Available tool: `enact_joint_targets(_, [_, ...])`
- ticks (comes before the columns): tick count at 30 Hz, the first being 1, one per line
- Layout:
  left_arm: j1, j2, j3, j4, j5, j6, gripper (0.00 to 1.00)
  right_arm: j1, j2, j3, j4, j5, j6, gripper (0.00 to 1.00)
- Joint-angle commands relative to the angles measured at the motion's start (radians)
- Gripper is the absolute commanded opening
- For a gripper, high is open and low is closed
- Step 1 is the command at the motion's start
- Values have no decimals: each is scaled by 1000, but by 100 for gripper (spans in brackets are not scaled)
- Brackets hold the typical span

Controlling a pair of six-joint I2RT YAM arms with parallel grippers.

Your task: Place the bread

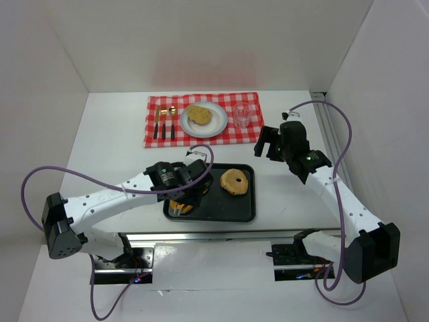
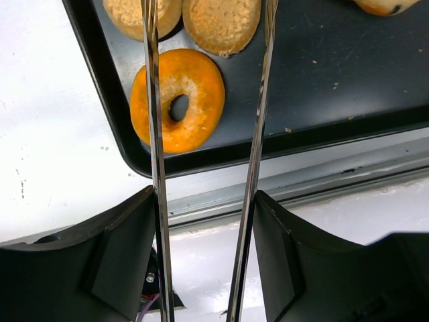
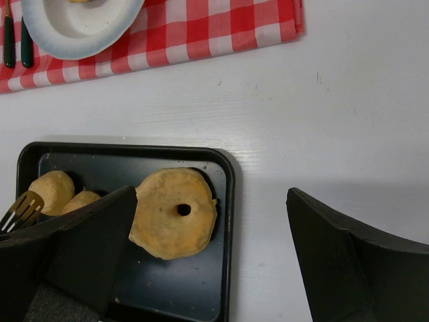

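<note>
The left gripper (image 2: 204, 194) is half closed on the tongs (image 2: 258, 100), whose arms run straight ahead over the tray (image 2: 335, 67). Just ahead, mostly between the arms, a round doughnut (image 2: 194, 100) lies flat, hole up. Two rolls (image 2: 221, 23) lie beyond it, cut off by the view, long axis unclear. The right gripper (image 3: 211, 193) gapes wide and empty, a bagel (image 3: 174, 215) below, nearer its left finger.
</note>
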Motion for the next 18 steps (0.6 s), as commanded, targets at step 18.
enact_joint_targets(18, [-16, 39, -1, 34, 49, -26, 64, -5, -30, 21, 19, 3, 6, 100])
